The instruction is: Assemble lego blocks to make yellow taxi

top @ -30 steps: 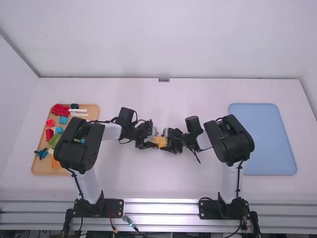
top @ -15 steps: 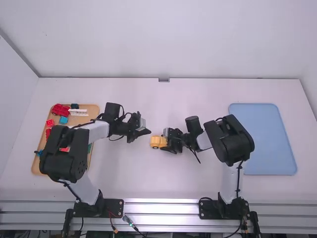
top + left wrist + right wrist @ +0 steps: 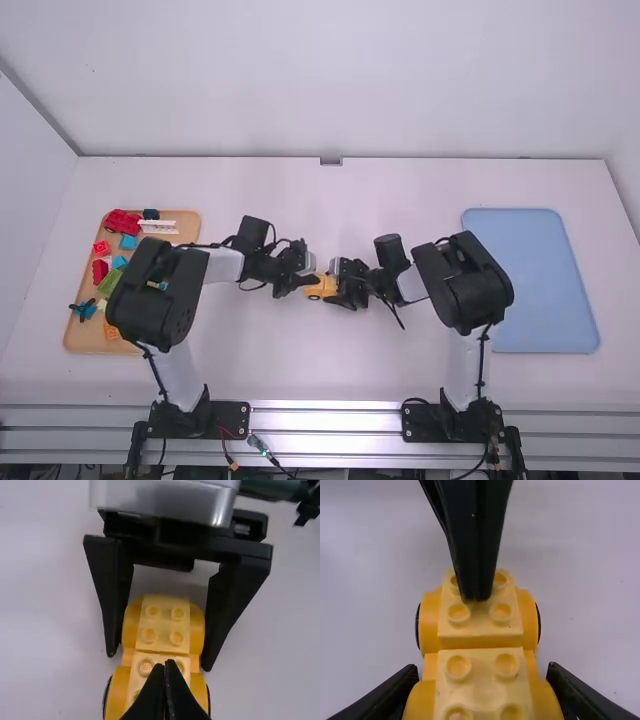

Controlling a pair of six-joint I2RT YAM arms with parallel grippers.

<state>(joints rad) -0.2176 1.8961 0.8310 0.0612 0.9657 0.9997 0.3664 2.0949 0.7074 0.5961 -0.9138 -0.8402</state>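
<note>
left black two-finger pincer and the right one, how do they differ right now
The left pincer has its fingertips together, while the right pincer has them apart, flanking the yellow studded brick vehicle. The left pincer's tips are at the top studs of one end; the right pincer holds the other end by its sides. Both are black and work at one vehicle.

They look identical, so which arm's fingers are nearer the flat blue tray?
Right. That arm's fingers hold the yellow block car, left of the tray; the left arm's fingers are farther left, over the car.
</note>
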